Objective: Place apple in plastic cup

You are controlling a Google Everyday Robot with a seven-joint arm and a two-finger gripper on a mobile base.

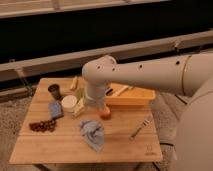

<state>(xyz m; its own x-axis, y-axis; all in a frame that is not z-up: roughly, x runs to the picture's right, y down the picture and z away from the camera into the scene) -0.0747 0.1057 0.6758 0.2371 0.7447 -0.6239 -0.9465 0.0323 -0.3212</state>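
Red-orange apple on wooden surface, just below tool, perhaps touching it; tool's grip impossible to tell. Well apart toward view's left edge, beyond white tub, dark cup.

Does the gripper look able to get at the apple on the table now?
Probably yes. The gripper is right over the apple, at the front edge of the yellow tray, and nothing shows between them. The blue cloth lies nearer the front, apart from the apple.
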